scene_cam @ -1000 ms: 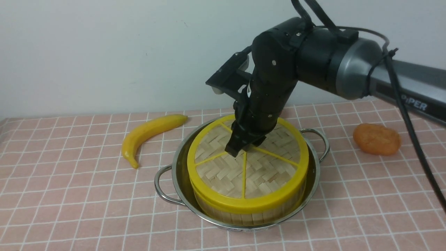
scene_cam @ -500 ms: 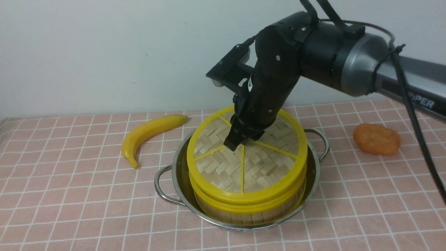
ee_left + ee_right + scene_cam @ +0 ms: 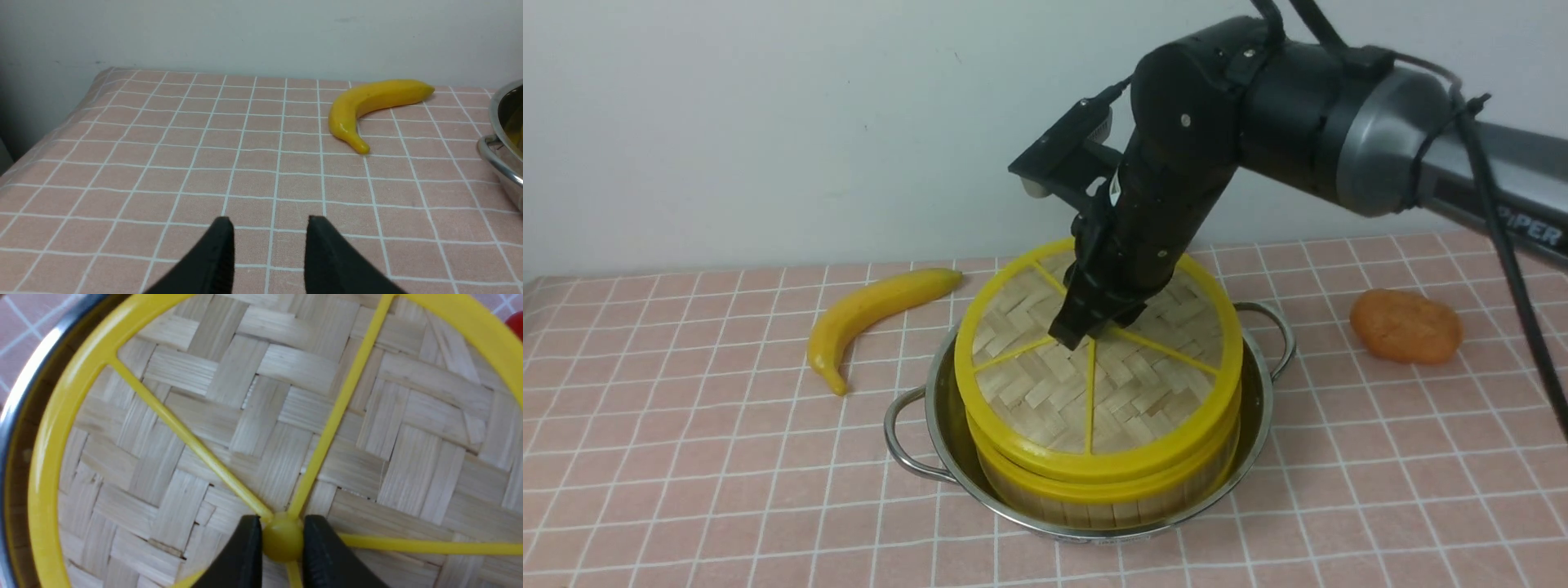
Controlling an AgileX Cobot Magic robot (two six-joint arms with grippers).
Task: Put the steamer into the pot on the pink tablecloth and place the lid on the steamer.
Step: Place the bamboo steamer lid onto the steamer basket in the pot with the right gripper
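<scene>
1. Vessel and cloth. We see the pot [image 3: 1264, 408] standing on the pink tablecloth [image 3: 727, 457], in from the cloth's far edge, with one looped handle toward the cloth's left edge and the other toward its right.
2. Steamer. We find the steamer [image 3: 1094, 513] inside the pot, its slatted wall and yellow rim showing below the lid [image 3: 1037, 392].
3. Lid. We note the lid above the steamer, its rim jutting a little past the steamer's on the left (the woven face and yellow spokes are plain in both views). We cannot quite tell from this angle whether the two rims touch anywhere.
4. Right gripper. We observe the right gripper [image 3: 282, 533] with its fingers [image 3: 249, 547] drawn in on the lid's centre knob [image 3: 282, 545], one on each side, gripping it.
5. Left gripper. We see the left gripper [image 3: 270, 228] with its fingers [image 3: 220, 257] spread well apart, nothing between them, over the cloth.
6. Surroundings. We place the banana [image 3: 870, 314] left of the pot, close to the cloth's far edge, and an orange-brown lump [image 3: 1406, 327] right of the pot, toward the far right corner. We also mark part of a red object [image 3: 517, 324], cut off by the right wrist view.
</scene>
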